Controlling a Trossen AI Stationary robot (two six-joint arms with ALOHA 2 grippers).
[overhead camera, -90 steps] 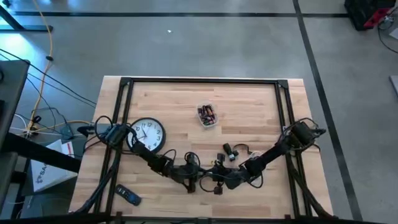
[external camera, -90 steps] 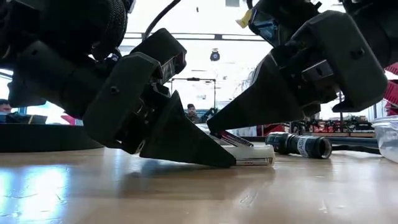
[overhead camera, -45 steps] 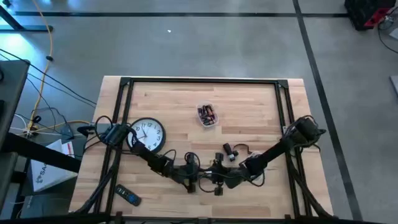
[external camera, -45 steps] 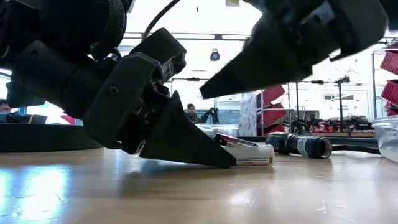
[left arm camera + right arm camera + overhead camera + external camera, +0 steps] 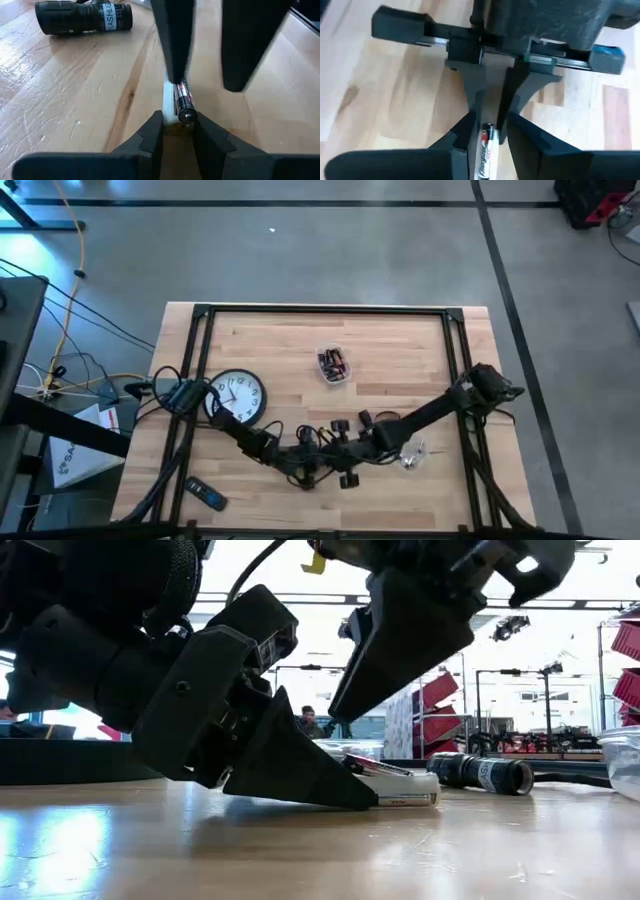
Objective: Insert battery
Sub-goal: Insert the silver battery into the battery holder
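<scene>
Wood planks, pale and finely scratched, make up the table (image 5: 400,360), framed by a thin dark rail. On its left side lies a round white-faced wall clock (image 5: 238,396); toward the far middle stands a small clear tub of batteries (image 5: 333,365). Both dark arms meet near the front edge.

Left gripper (image 5: 375,795) rests tilted with its wedge-shaped matte fingers down on the wood, clamped from both sides on the near end of a slim white remote (image 5: 400,786), which lies flat. In the left wrist view its fingertips (image 5: 152,131) pinch that end, and a battery (image 5: 184,100) sits lengthwise in the remote's open channel, just ahead of the tips: a glossy dark cylinder with a red band and a metal end cap.

Right gripper (image 5: 335,716) hangs above the remote, clear of it, pointing down at a slant; its two fingers (image 5: 172,45) stand apart and hold nothing, one of them seemingly right over the battery's far end, though contact cannot be judged.

Beyond the remote lies a stubby black flashlight (image 5: 480,771) on its side, with ribbed grip and a white label.
</scene>
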